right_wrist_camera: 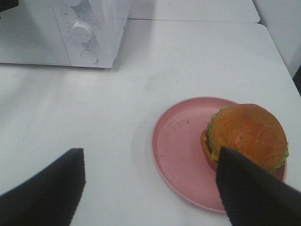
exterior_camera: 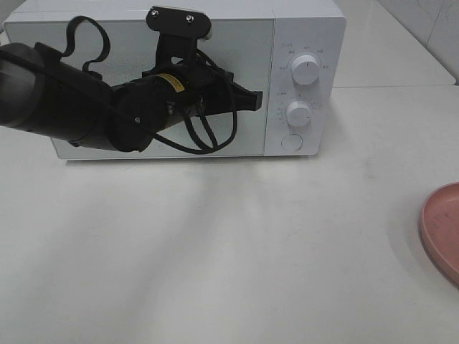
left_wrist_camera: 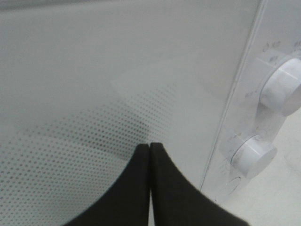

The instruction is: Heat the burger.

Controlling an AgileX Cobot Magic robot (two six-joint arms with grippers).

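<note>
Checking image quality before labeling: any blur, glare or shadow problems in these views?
Exterior high: soft shadows on the table, bright washed-out whites, arm sharp. Left wrist: closed left tool blurred at close range, microwave door dot mesh soft. Right wrist: burger sharp, glossy bun; open right tool's fingers out of focus.

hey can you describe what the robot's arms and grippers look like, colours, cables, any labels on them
The left arm is a thick matte black tube with black cables looping off it and a small yellow label near the wrist, under a black camera bracket with two screws. The left gripper has smooth black fingers tapering to thin tips. The right gripper has broader black fingers with a finely ribbed surface. The right arm itself is out of view.
</note>
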